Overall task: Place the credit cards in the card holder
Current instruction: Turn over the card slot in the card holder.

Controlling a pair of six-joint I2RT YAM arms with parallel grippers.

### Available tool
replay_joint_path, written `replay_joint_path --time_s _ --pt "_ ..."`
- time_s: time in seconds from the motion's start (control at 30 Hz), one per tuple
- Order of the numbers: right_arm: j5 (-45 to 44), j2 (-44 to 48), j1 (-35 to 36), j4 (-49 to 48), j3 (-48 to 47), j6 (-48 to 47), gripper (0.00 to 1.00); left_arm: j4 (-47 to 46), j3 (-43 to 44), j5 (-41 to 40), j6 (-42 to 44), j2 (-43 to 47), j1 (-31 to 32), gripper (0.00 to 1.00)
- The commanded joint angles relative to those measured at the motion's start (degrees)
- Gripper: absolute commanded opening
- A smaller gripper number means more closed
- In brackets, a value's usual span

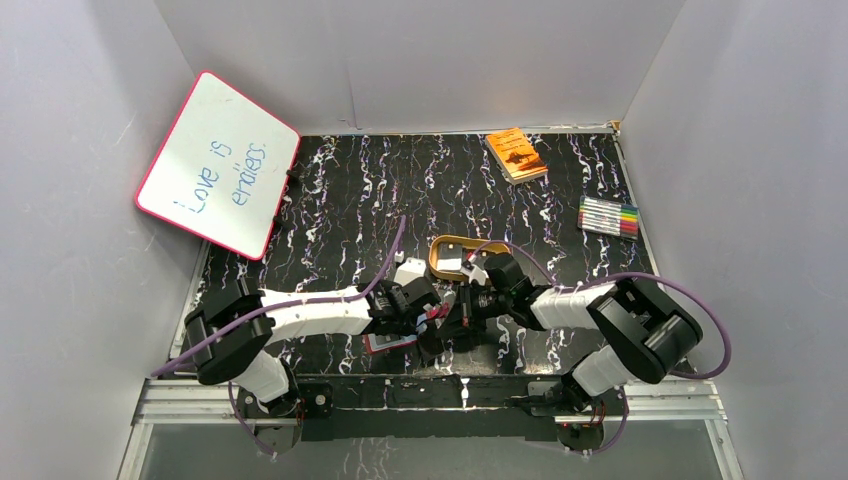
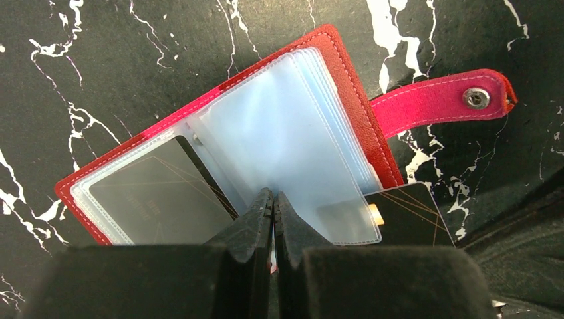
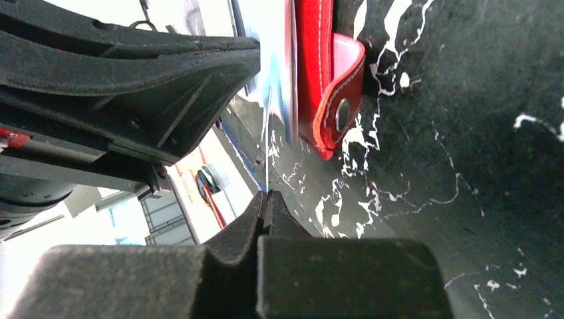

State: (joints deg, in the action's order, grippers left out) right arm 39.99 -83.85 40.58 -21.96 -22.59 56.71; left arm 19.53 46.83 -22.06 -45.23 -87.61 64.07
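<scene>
Dark red leather-like folding card holder (image 2: 352,93) lies open on black, white-veined marble-look worktop (image 2: 100,53), near front edge, betw. the two arms. Clear plastic sleeves (image 2: 292,126) exposed. Snap tab (image 2: 439,103) w/ small metal stud (image 2: 476,98) sticks out sideways, unfastened. One thin dark credit card (image 2: 156,199) sits fully inside a sleeve. Second dark card (image 2: 409,212), gold chip showing, is partly covered by a sleeve corner, in or under not determinable. Left hand (image 2: 273,199): closed, tips at sleeve edge, pinch not confirmable. Right hand (image 3: 266,198): closed, near tab, thin pale sheet edge-on at tips. Gold oval tray (image 1: 450,250) just behind. Orange book (image 1: 516,154) and marker set (image 1: 609,216) far right. Pink-framed whiteboard (image 1: 220,165) far left.
</scene>
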Motion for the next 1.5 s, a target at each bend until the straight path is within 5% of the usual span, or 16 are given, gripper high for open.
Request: replay_joint_path --time_s 0.0,0.2,0.6,1.0,1.2,1.47 --pt "-0.93 -1.91 -0.04 -0.73 -1.62 1.79 0.00 5.04 0.46 -1.38 0.00 1.92 -0.27 0.00" --pt "-1.11 -3.54 -0.02 0.86 -3.19 0.42 0.00 7.22 3.41 -2.54 0.34 4.21 -0.29 0.00" --pt "-1.60 -3.98 0.06 4.24 -6.09 -1.96 0.00 12.98 8.30 -3.83 -0.32 10.02 -0.35 0.26" --pt "-7.22 -3.52 3.49 12.97 -11.20 -7.76 0.00 21.67 -7.53 -11.57 -18.53 21.21 -1.41 0.25" --pt "-10.17 -6.11 5.97 12.23 -13.83 -8.81 0.00 25.60 -10.07 -13.24 -24.91 19.89 -1.85 0.23" --pt "-13.24 -8.22 9.07 11.12 -17.93 -10.35 0.00 16.00 -15.33 -7.77 -23.25 21.51 -2.68 0.20"
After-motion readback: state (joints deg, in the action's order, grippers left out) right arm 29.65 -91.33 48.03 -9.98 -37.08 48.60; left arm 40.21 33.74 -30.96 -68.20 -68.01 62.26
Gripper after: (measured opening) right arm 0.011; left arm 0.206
